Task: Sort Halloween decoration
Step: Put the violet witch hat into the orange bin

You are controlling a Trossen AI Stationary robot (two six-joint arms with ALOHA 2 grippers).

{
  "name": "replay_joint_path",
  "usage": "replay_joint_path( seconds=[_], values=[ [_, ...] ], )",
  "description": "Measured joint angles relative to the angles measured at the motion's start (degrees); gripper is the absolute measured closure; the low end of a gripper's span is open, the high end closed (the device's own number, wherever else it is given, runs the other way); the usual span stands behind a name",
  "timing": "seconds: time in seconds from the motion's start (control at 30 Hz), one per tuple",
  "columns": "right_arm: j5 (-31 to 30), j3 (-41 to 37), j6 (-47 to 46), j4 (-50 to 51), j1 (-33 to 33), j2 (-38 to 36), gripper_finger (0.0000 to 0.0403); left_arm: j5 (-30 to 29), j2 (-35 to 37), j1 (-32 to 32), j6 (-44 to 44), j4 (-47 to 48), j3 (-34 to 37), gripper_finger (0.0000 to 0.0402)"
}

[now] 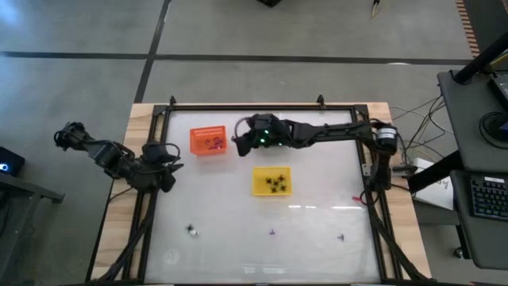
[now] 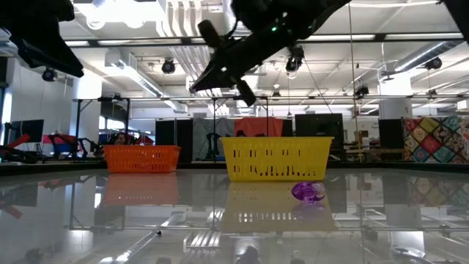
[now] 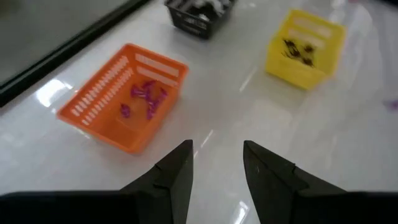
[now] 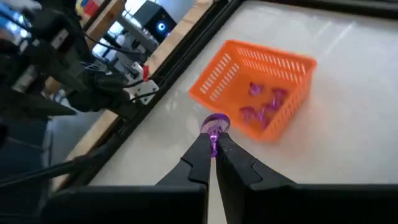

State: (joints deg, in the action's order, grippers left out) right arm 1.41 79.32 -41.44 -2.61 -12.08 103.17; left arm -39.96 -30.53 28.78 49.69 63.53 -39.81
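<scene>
**Purple piece pinched beside the orange basket**

Right tool (image 4: 213, 149) clenched on a purple piece (image 4: 215, 125), held in the air just beside the orange basket (image 1: 208, 141), on the side facing the yellow basket (image 1: 271, 181). From the low view, tool tip (image 2: 248, 94) well above the counter (image 1: 317, 230), higher than both basket rims. Fingers (image 4: 193, 163) pressed together with only the rounded purple head showing past the tips.

Inside the orange basket (image 4: 261, 93): several more purple pieces (image 4: 264, 106), lying loose on the bottom. Inside the yellow basket (image 3: 305, 48): a cluster of black spider-like pieces (image 3: 300, 51). Beyond the orange basket, seen only from the left wrist: a black basket (image 3: 200, 17) with white pieces, partly cut off.

Still loose on the counter, well apart from the orange basket and past the yellow one: a small whitish piece (image 1: 191, 230), a small purple piece (image 1: 272, 233) and another purple piece (image 1: 341, 236). In the low view, one purple piece (image 2: 308, 191) lying in front of the yellow basket (image 2: 277, 158).

Left tool (image 3: 216, 163) released, fingers spread with nothing between them, hovering at the counter's edge near the orange basket (image 3: 124, 96), on the side away from the yellow one.
</scene>
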Motion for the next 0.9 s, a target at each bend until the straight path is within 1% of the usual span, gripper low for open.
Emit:
replay_joint_path(
  seconds=[0.07, 0.17, 0.3, 0.47, 0.57, 0.67, 0.8, 0.9],
  values=[
    [1.52, 3.80, 2.47, 0.21, -0.75, 3.04, 0.0394, -1.29, 0.29, -0.35, 1.89, 0.32, 0.00, 0.0278],
    [4.73, 9.73, 5.57, 0.82, -1.86, 7.31, 0.0394, -1.38, 0.65, -0.42, 3.57, 0.47, 0.00, 0.0278],
    [10.96, 17.00, 7.93, 3.69, -3.69, 12.52, 0.0394, -1.38, 0.99, -0.45, 5.13, 1.09, 0.00, 0.0278],
    [13.41, 23.76, 9.16, 8.04, -5.29, 18.75, 0.0394, -1.12, 1.06, -0.45, 5.31, 1.44, 0.00, 0.0278],
    [18.78, 27.53, 9.25, 8.13, -6.17, 22.35, 0.0394, -0.89, 1.04, -0.45, 5.31, 1.44, 0.02, 0.0278],
    [24.49, 32.10, 9.23, 8.47, -6.92, 26.23, 0.0394, 0.74, 1.05, -0.45, 5.33, 1.48, 0.04, 0.0278],
    [25.65, 38.57, 9.19, 13.27, -7.47, 30.87, 0.0394, 3.50, 0.95, -0.45, 6.78, 1.49, 0.04, 0.0278],
    [25.69, 42.69, 9.19, 16.22, -7.73, 33.43, 0.0394, 3.65, 0.87, -0.45, 7.56, 1.48, 0.04, 0.0278]
  ],
)
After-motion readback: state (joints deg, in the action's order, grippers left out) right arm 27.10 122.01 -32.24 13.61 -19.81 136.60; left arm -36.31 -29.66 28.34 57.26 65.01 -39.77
